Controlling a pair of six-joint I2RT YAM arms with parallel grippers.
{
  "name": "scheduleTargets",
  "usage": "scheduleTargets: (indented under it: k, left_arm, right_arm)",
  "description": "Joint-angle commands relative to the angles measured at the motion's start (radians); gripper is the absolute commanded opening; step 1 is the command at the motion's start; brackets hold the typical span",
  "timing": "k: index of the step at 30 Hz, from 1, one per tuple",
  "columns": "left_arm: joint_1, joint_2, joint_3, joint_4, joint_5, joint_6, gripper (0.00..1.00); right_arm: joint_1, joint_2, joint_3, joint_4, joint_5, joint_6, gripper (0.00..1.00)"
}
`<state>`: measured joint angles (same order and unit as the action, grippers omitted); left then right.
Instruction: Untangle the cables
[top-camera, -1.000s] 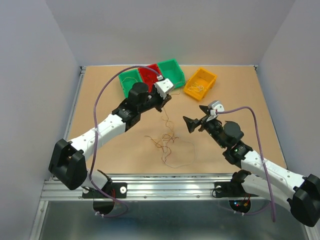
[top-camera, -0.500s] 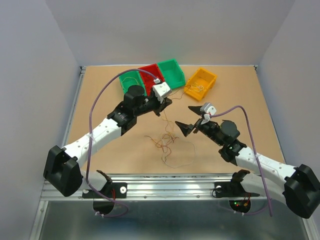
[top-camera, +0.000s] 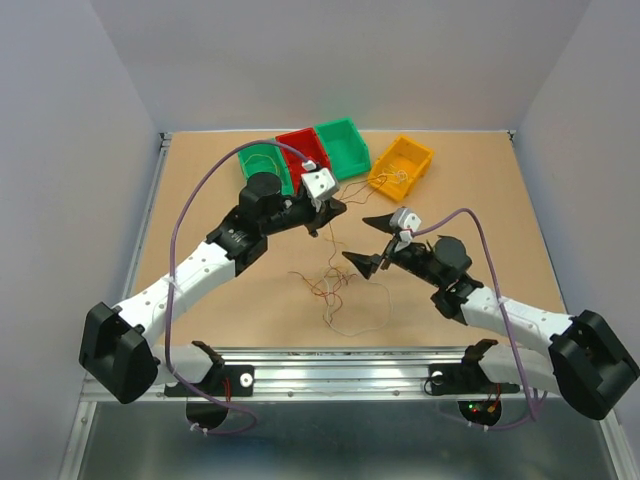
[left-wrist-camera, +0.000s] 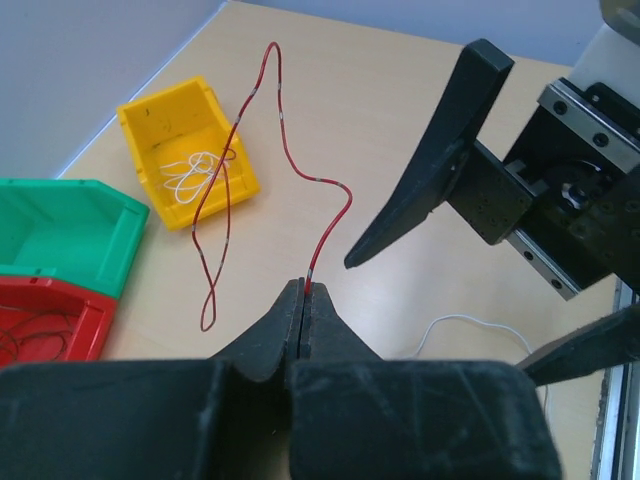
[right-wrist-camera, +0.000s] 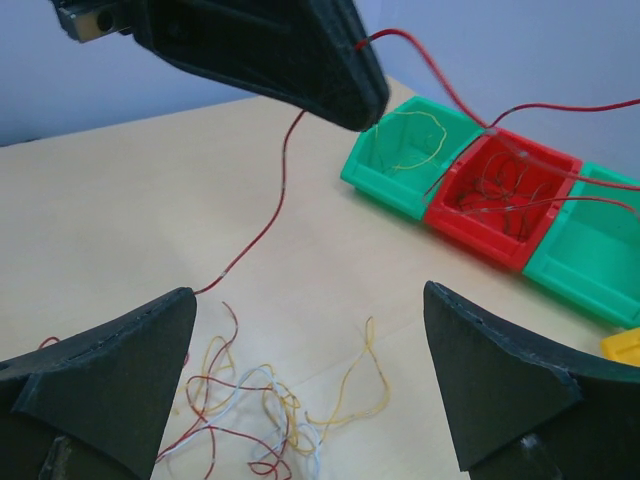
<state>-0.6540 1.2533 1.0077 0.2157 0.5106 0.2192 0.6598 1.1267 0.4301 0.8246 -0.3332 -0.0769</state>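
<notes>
Near the centre of the overhead frame, the left gripper (left-wrist-camera: 303, 295) hung above the table (top-camera: 480, 170) with its jaws pressed together, pinching a thin red wire (left-wrist-camera: 329, 237) at their very tips; from that pinch one length of the wire climbed toward the top of the left wrist frame and looped back down; in the right wrist frame another length ran down to the tangle of cables (top-camera: 330, 283), which lay loose on the board just below the left gripper in the overhead frame; the right gripper (top-camera: 368, 243) hovered just right of the tangle with its jaws spread wide, holding nothing and touching nothing, and the tangle showed between its two fingers in its own wrist frame; at the top of the overhead frame stood a red bin (top-camera: 295, 137) flanked by green bins (top-camera: 335, 127), with a yellow bin (top-camera: 415, 145) to their right, pale wire coiled inside it.
</notes>
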Motion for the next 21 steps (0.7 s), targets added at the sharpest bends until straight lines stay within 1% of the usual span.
scheduleTargets:
  k: [1, 4, 5, 6, 7, 9, 12, 13, 15, 16, 21]
  left_arm:
    - [-0.001, -0.054, -0.003, 0.022, 0.075, -0.007, 0.0]
    - [0.001, -0.064, -0.003, 0.019, 0.083, -0.011, 0.0]
    - [0.001, -0.069, -0.003, 0.016, 0.089, -0.012, 0.0]
    - [-0.001, -0.071, -0.001, 0.014, 0.094, -0.014, 0.0]
    - [-0.001, -0.069, 0.0, 0.008, 0.104, -0.015, 0.0]
    - [0.001, -0.071, 0.005, 0.004, 0.115, -0.018, 0.0]
    - [-0.001, -0.069, 0.011, -0.007, 0.137, -0.02, 0.0]
    - [-0.001, -0.068, 0.012, -0.009, 0.146, -0.021, 0.0]
    - [-0.001, -0.066, 0.014, -0.013, 0.151, -0.021, 0.0]
    - [-0.001, -0.066, 0.015, -0.015, 0.154, -0.021, 0.0]
    - [-0.002, -0.06, 0.017, -0.021, 0.157, -0.021, 0.0]
  right_arm:
    - [-0.064, 0.019, 0.035, 0.163, -0.084, 0.046, 1.0]
    - [-0.106, 0.044, 0.025, 0.237, -0.134, 0.054, 1.0]
    - [-0.129, 0.07, 0.032, 0.255, -0.174, 0.071, 1.0]
    - [-0.141, 0.082, 0.032, 0.271, -0.175, 0.074, 0.99]
    - [-0.15, 0.1, 0.038, 0.318, -0.216, 0.115, 0.99]
    - [-0.175, 0.151, 0.041, 0.369, -0.253, 0.138, 0.99]
    - [-0.209, 0.211, 0.041, 0.517, -0.341, 0.193, 0.98]
    - [-0.215, 0.255, 0.041, 0.622, -0.381, 0.239, 0.98]
    - [-0.232, 0.298, 0.053, 0.695, -0.44, 0.275, 0.98]
    - [-0.233, 0.333, 0.068, 0.746, -0.447, 0.293, 0.98]
    - [-0.235, 0.424, 0.107, 0.872, -0.49, 0.353, 0.97]
